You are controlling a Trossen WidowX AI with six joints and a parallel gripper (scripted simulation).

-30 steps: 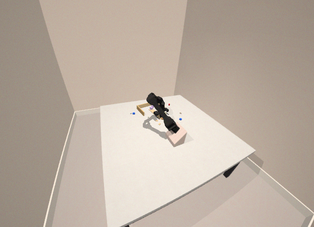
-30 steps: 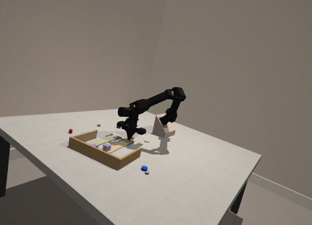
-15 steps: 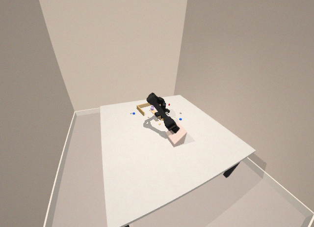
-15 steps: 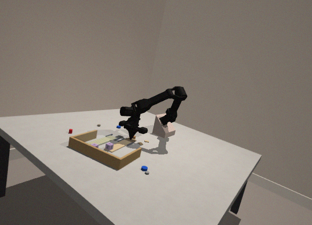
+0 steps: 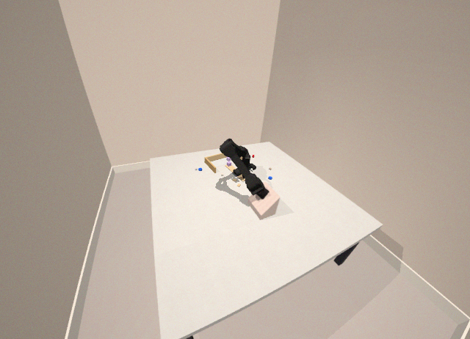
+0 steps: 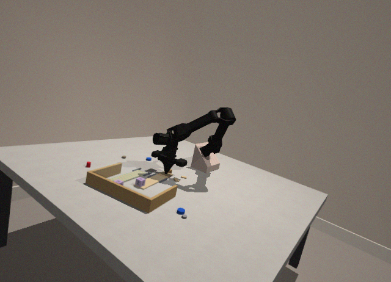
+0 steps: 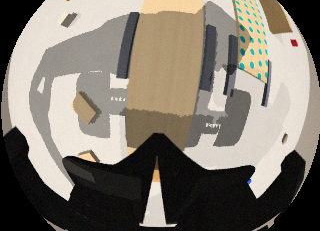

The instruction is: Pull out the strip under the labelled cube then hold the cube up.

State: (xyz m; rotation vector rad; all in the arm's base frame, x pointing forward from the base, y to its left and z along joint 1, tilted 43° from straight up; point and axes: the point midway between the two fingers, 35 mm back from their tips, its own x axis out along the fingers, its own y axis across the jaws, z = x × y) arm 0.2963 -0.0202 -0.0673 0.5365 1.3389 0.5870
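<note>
My gripper is shut with no object seen between its tips, low over the near end of a plain wooden strip. A small orange block shows just behind the fingertips, partly hidden by them. The strip lies between dark guide bars. One purple cube with a dark mark is at the strip's far end; whether it rests on the strip is unclear. Another purple cube is partly hidden by a wall. A dotted strip lies alongside.
A three-sided wooden wall surrounds the far ends of the strips. Small wood pieces lie near the gripper. Blue discs and a red cylinder stand outside the wall.
</note>
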